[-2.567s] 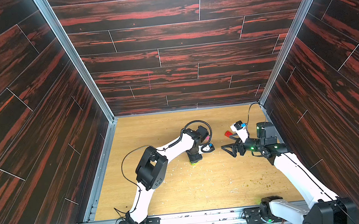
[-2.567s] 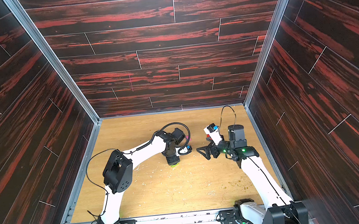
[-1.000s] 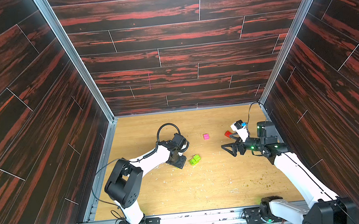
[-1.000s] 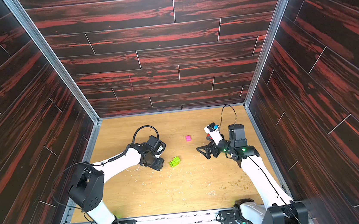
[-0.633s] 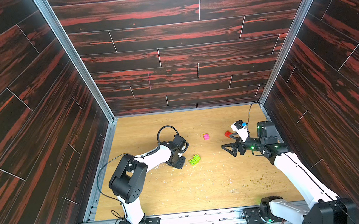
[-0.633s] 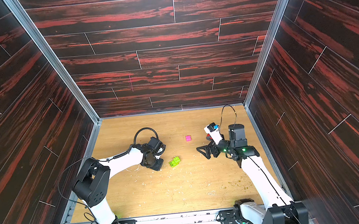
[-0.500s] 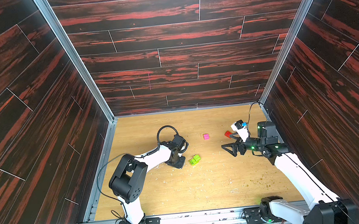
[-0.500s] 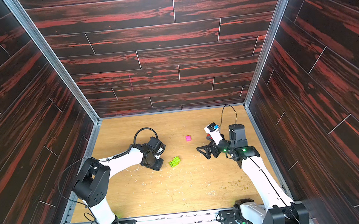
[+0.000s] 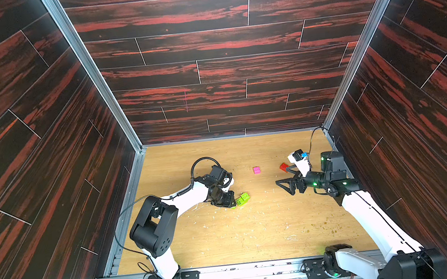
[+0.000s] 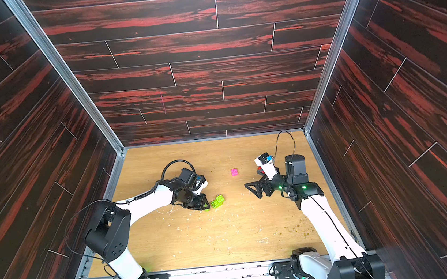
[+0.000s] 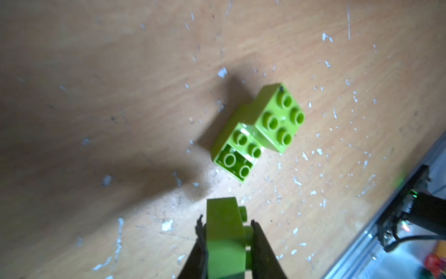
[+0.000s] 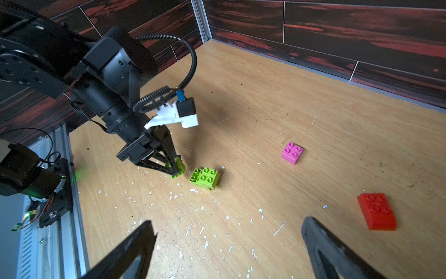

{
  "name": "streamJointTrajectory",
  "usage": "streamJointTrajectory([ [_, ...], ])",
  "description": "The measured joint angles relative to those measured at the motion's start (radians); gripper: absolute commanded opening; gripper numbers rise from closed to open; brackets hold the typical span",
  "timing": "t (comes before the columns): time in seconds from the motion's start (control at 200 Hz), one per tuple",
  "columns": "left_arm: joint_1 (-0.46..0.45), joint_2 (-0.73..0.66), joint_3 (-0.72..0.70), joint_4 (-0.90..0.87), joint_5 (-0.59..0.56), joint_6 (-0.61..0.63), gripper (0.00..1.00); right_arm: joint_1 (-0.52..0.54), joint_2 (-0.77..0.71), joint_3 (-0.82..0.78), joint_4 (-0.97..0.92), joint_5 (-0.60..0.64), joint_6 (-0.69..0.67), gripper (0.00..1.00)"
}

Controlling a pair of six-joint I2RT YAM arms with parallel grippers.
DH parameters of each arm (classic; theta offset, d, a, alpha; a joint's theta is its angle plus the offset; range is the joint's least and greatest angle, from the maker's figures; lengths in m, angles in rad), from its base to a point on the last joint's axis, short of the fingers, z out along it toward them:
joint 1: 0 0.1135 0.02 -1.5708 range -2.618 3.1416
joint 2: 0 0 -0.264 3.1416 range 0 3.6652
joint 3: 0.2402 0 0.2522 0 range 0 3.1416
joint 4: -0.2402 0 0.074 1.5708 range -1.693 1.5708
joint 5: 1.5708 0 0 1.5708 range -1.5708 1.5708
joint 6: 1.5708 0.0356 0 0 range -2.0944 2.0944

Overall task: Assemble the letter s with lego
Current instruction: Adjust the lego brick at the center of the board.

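One lime brick [image 11: 224, 238] is newly clamped in the left jaws beside the joined green pair [image 11: 259, 130], ready for stacking; right jaws open, empty

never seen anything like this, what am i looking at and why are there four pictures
This is a robot: a left arm and a right arm bolted at the edge of a wooden table, with dark-panelled walls around it. Each arm ends in a two-fingered gripper.

Two pictures come from a camera pair overhead and show nearly the same whole scene. The other two come from small cameras on the arms' wrists, looking along the fingers.

The left gripper is shut on one lime green brick, just beside two lime green bricks already snapped together on the table. A pink brick and a red brick lie loose and apart. The right gripper is wide open and holds nothing.
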Motion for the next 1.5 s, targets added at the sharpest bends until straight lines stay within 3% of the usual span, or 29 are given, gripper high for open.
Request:
streamJointTrajectory([
  [0.271, 0.008, 0.057, -0.023, 0.019, 0.051, -0.003, 0.26, 0.000, -0.004, 0.000, 0.000, -0.002, 0.006, 0.98],
  [0.832, 0.071, 0.068, -0.037, 0.023, 0.071, 0.022, 0.56, 0.000, -0.010, 0.000, 0.003, -0.006, 0.008, 0.98],
  [1.207, 0.061, 0.064, 0.079, -0.165, -0.180, 0.081, 0.72, 0.000, -0.009, 0.000, 0.003, -0.005, 0.008, 0.99],
  [1.328, 0.053, 0.064, 0.093, -0.208, -0.266, 0.099, 0.72, 0.000, -0.009, 0.000, 0.003, -0.006, 0.007, 0.98],
  [1.503, 0.051, 0.068, 0.106, -0.246, -0.350, 0.137, 0.51, 0.000, -0.009, 0.000, 0.004, -0.006, 0.007, 0.98],
])
